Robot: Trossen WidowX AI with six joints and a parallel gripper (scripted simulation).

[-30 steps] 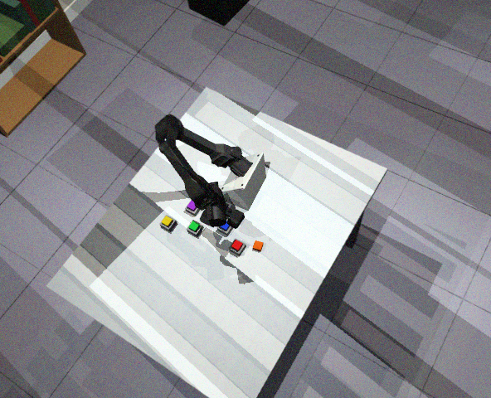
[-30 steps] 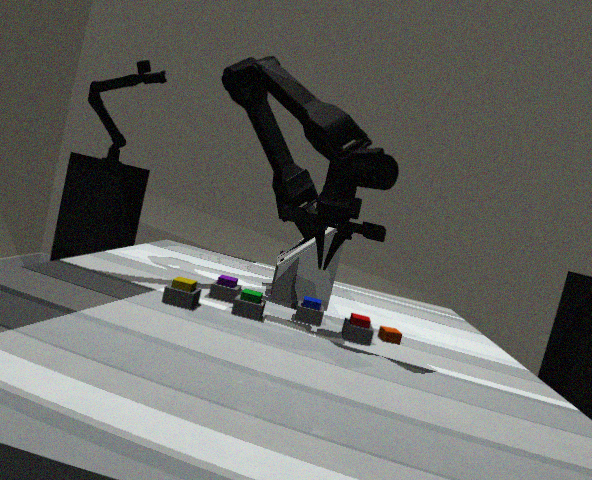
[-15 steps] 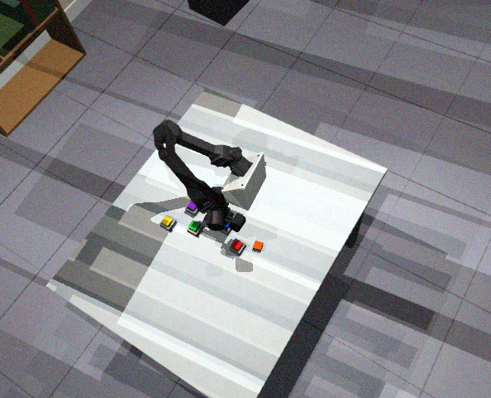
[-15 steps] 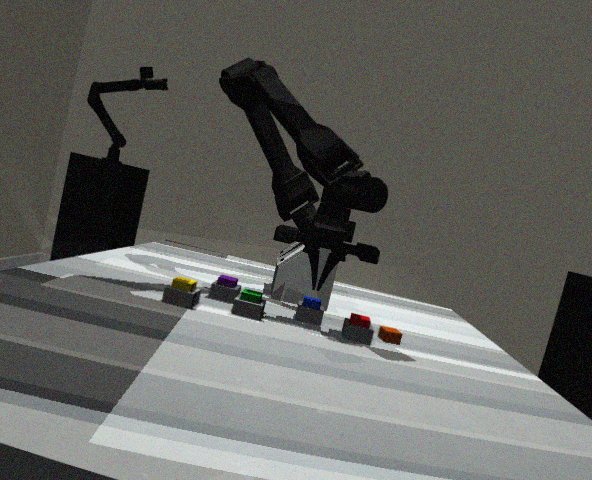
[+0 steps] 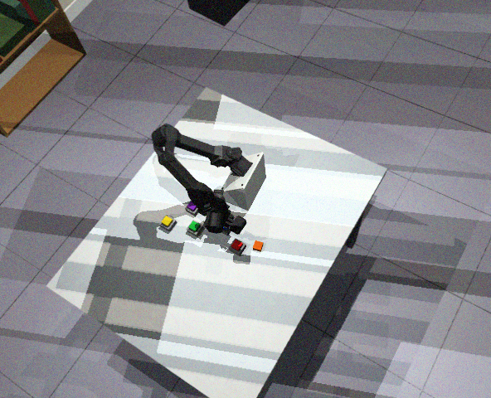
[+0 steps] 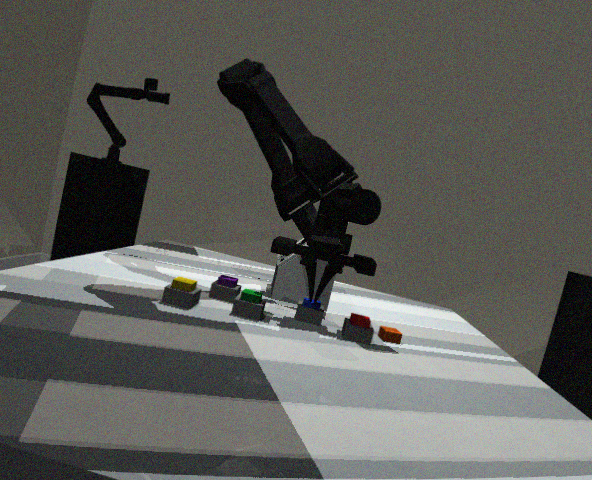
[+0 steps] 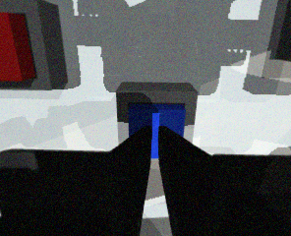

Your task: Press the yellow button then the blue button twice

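Note:
The blue button (image 6: 307, 304) (image 7: 139, 117) sits on its grey base below the arm; the arm hides most of it in the top view. My gripper (image 6: 314, 300) (image 7: 154, 133) is shut and empty, pointing down, with its fingertips at the top of the blue cap. I cannot tell how far the cap is pressed in. The yellow button (image 5: 167, 221) (image 6: 184, 284) stands at the left end of the group, away from the gripper, with its cap raised.
The green button (image 5: 194, 225) (image 6: 251, 296) and purple button (image 5: 191, 206) (image 6: 227, 281) lie between yellow and blue. The red button (image 5: 237, 245) (image 6: 360, 320) (image 7: 5, 46) is on blue's other side, with an orange block (image 5: 257, 245) (image 6: 390, 334) beyond it.

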